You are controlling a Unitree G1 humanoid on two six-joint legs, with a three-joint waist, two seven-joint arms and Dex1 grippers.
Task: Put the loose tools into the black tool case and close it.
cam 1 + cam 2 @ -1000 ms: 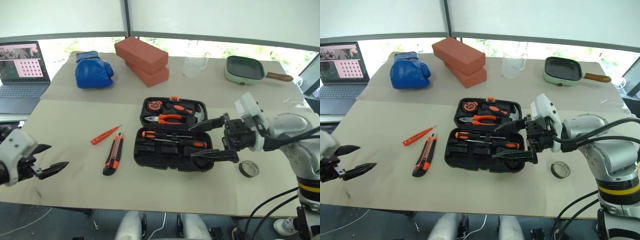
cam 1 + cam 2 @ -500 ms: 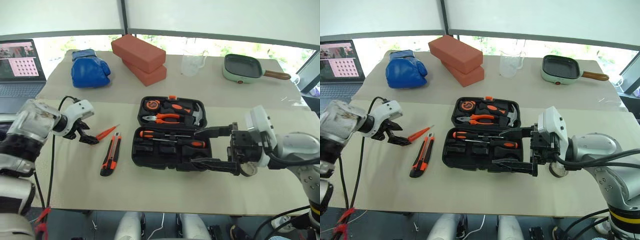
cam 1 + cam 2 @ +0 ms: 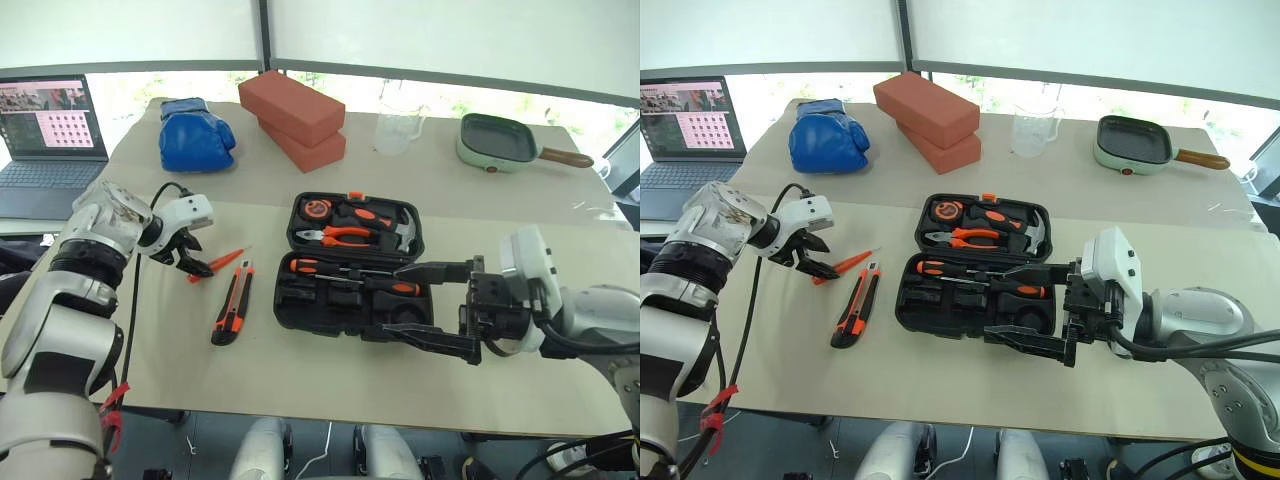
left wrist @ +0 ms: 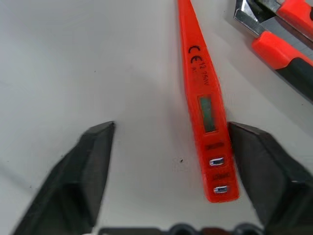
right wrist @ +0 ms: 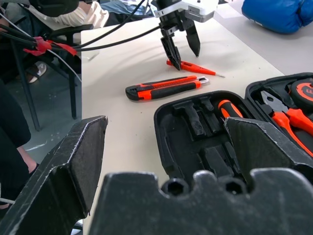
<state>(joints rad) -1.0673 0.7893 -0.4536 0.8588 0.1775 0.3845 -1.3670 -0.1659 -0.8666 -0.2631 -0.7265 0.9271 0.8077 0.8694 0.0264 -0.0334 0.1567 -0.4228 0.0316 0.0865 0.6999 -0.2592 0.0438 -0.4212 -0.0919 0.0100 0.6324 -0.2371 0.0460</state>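
Left gripper (image 3: 197, 266) is down at the butt end of the red tester (image 3: 219, 264), fingers parted. The left wrist view settles what the head views leave vague: the tester (image 4: 205, 100) lies flat on the table (image 3: 150, 350) between the two pads, hard up against one pad (image 4: 266, 171), while the other pad (image 4: 88, 171) stands well off it. Nothing is gripped. That same view catches a corner of the knife (image 4: 279, 41) just beside the tester's shaft.

From the head, the knife (image 3: 231, 303) lies between the tester and the case (image 3: 350, 275), which sits open in mid-table: the far half holds pliers (image 3: 340, 236), a tape measure (image 3: 317, 209) and a hammer (image 3: 398, 232), the near half two screwdrivers (image 3: 350, 275) with bare recesses beside them.

Right gripper (image 3: 425, 304) hangs at the case's right edge, jaws spread wide and empty, the upper finger over the near half and the lower finger along its front edge. Its wrist view looks across the open case (image 5: 205, 142) to the knife (image 5: 166, 88), the tester (image 5: 193, 67) and the left gripper (image 5: 181, 46) straddling it.

Only the head views take in the bricks (image 3: 295, 120), jug (image 3: 398, 130), pan (image 3: 505, 142) and laptop (image 3: 50, 135) at the back.
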